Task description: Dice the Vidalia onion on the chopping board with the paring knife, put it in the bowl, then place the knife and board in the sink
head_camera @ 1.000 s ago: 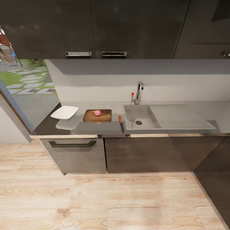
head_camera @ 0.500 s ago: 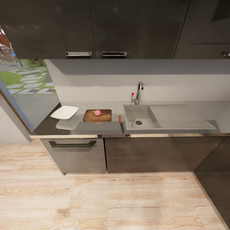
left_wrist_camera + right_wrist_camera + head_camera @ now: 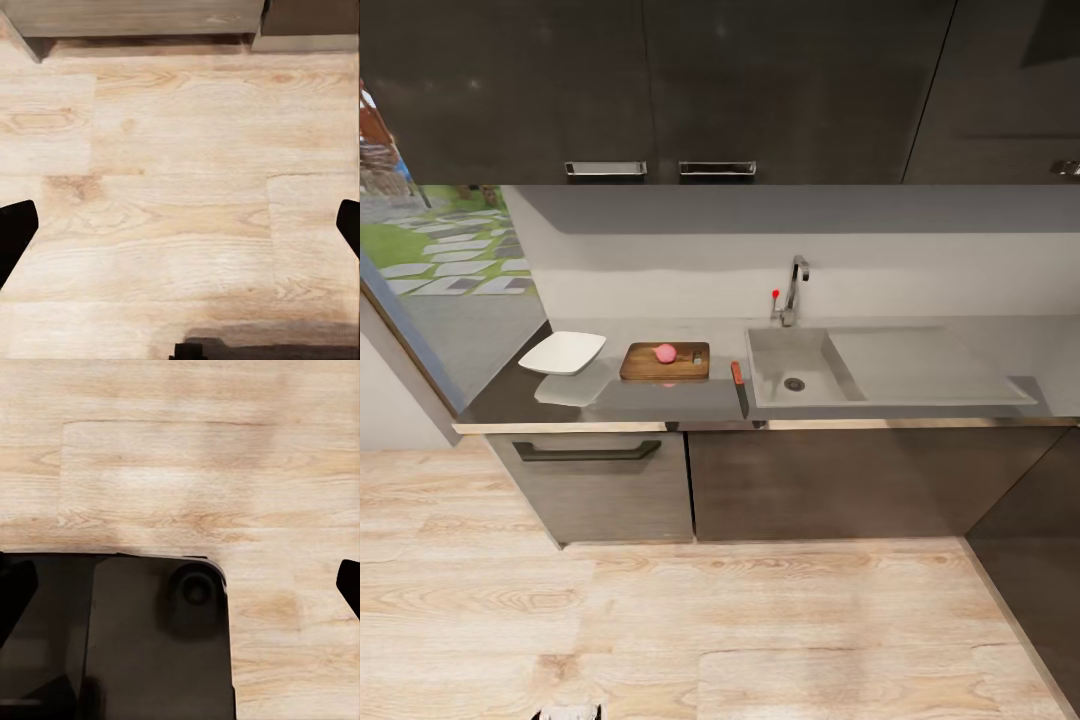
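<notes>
Vidalia onion [image 3: 666,352] sits whole on chopping board [image 3: 665,361], mid countertop [image 3: 660,400]; bowl [image 3: 563,352] just left of board, paring knife [image 3: 739,386] right of it by the sink [image 3: 800,365] edge, long axis near-to-far, red handle at far end. Both grippers [image 3: 180,232] [image 3: 180,585] spread wide over wood floor [image 3: 660,620], holding nothing, well short of counter. Can't tell which arm's nearer; open floor ahead, lots of room to approach.

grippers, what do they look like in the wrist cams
Little shows. The left gripper appears as two flat black fingertips at the picture's edges, blunt and angular, over pale wooden floor. The right gripper looks alike: plain black tips, no markings or cables.
</notes>
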Motion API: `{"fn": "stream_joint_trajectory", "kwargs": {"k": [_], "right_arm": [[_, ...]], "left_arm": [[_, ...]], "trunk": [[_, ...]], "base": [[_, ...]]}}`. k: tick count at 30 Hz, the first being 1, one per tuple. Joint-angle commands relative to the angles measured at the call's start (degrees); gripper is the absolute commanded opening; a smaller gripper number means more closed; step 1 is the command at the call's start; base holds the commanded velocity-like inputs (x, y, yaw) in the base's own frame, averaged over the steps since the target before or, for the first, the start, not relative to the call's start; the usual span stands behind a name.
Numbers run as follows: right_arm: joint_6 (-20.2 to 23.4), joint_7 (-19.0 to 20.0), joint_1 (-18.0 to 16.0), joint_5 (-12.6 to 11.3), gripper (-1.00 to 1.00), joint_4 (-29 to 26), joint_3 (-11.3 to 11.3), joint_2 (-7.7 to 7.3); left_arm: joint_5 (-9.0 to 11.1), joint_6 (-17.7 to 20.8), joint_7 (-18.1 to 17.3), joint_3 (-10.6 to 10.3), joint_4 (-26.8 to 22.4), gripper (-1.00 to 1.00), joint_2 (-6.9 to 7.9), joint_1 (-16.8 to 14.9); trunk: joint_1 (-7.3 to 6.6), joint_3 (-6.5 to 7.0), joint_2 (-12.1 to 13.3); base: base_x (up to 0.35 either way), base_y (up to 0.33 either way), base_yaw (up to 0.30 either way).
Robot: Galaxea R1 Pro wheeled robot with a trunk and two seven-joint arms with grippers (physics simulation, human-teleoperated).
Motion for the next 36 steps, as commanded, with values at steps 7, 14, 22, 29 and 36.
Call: {"fn": "stream_joint_trajectory", "kwargs": {"k": [7,14,22,29,36], "right_arm": [[-0.01,-0.32,0.02,0.62,1.0,-0.11,-0.23,0.03],[-0.01,-0.32,0.02,0.6,1.0,-0.11,-0.22,0.02],[-0.01,-0.32,0.02,0.61,1.0,-0.11,-0.24,0.04],[-0.01,-0.32,0.02,0.61,1.0,-0.11,-0.25,0.04],[-0.01,-0.32,0.02,0.61,1.0,-0.11,-0.24,0.02]], "left_arm": [[0.47,-4.01,-0.14,-0.36,-7.24,1.0,-0.01,3.67],[0.24,9.93,1.95,1.27,-25.7,1.0,-0.04,11.08],[-0.09,11.84,2.42,7.99,-32.85,1.0,-0.2,16.46],[0.0,5.14,2.67,8.06,-25.32,1.0,-0.38,16.65],[-0.07,4.31,2.71,8.01,-22.72,1.0,-1.06,16.66]], "trunk": [[0.03,-0.09,-0.1],[0.03,-0.09,-0.1],[0.03,-0.09,-0.1],[0.03,-0.09,-0.1],[0.03,-0.09,-0.1]], "base": [[0.0,0.0,0.0],[0.0,0.0,0.0],[0.0,0.0,0.0],[0.0,0.0,0.0],[0.0,0.0,0.0]]}}
